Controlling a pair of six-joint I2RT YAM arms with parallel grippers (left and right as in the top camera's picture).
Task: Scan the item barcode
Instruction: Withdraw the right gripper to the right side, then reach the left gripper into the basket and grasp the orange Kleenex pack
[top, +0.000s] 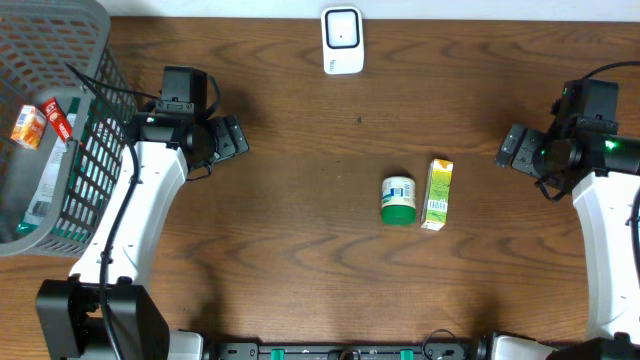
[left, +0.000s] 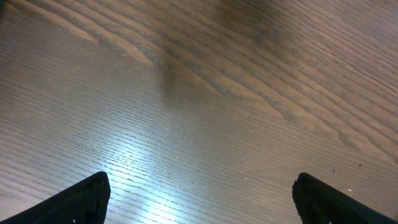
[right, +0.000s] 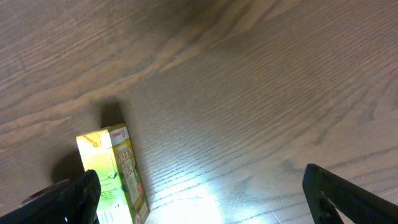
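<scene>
Overhead: left gripper (top: 233, 136) and right gripper (top: 508, 148) gape wide, both empty; carton (top: 437, 194) lies right of table centre beside a jar (top: 398, 200); best, I judge, that right takes its narrow sides, barcode left clear for the far-edge scanner (top: 342, 40).

Yellow-green carton (top: 437, 195) just beside green-white jar (top: 398, 200)

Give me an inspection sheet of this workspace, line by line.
Surface: wooden table, glare under both wrist cameras.
Job's things: carton and green-and-white tub side by side mid-table; white scanner at the far edge.
Clutter: grey basket at left, holding small packages.
Grippers: left gripper open, empty; right gripper open, empty, carton beside one finger.
Cables: black cable crosses the basket.
Surroundings: nothing seen.
</scene>
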